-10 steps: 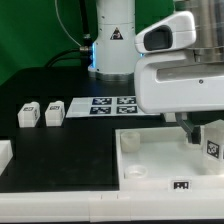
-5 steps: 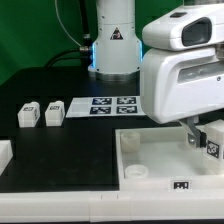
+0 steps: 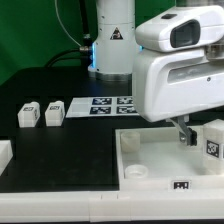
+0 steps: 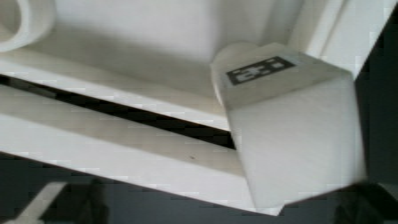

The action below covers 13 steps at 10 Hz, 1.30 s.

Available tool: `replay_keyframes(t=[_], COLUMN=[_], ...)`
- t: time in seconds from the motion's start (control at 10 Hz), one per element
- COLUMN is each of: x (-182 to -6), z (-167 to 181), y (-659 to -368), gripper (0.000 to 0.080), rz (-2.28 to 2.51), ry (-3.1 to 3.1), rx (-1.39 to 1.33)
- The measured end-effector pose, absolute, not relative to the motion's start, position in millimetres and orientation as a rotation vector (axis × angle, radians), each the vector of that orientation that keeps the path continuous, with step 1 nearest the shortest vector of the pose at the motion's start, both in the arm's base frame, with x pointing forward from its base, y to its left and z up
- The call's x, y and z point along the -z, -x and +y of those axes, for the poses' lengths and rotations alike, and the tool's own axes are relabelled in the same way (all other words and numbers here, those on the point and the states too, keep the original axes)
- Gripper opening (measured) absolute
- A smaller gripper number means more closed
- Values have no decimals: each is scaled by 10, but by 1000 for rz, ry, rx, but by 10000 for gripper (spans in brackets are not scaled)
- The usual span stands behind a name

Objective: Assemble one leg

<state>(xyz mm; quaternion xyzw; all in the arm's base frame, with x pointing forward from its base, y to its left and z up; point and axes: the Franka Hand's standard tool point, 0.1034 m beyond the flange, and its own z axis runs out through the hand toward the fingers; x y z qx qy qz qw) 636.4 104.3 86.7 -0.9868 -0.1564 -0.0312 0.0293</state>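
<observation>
Over the last second the arm's big white head has shifted toward the exterior view's left and slightly up, and the leg [image 3: 212, 140] under it has stayed in place, now showing more of its tagged face at the right edge of the panel [image 3: 150, 155]. That travel suggests the block is resting freely rather than being carried, and that the arm is lining up over the right side of the panel, where the block sits.

The tool [image 3: 183, 134] hangs just left of the leg in the exterior view, its dark finger right beside the block. It is open, not clenched on the leg but only alongside it; the wrist view shows no fingers clearly, only the leg [image 4: 285, 120] close up, tilted, against the panel's wall [image 4: 107, 90].

Two more legs [image 3: 41, 113] stand side by side on the black counter [image 3: 60, 150], well apart on the left, near the marker board [image 3: 100, 104]. Another white part [image 3: 4, 155] sits at the near left edge.

My judgement: the next move calls for lowering the open fingers around the leg and closing on it.
</observation>
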Motion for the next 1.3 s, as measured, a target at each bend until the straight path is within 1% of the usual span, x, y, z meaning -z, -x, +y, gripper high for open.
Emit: replay_keyframes(t=[0.1,0.3,0.5,0.6,0.7,0.9,1.1,1.2,1.3], x=[-866,-863,-863,-863,-863,-867,-957,-989,-1018], z=[1042,1046,1049,1048,1046,1061,1121,1135,1143], y=[-6363,-6362,-6361,-6362,-6362,-6363,-6398,-6414,-6425], gripper=[649,368,57,57,10,2,2,114,114], rz=[-435,-222,132,134,132,51,-294,-588,-726], ry=[3050,3067,3067,3067,3067,3075,3103,3093,3075], rx=[94,87,75,75,75,78,84,97,102])
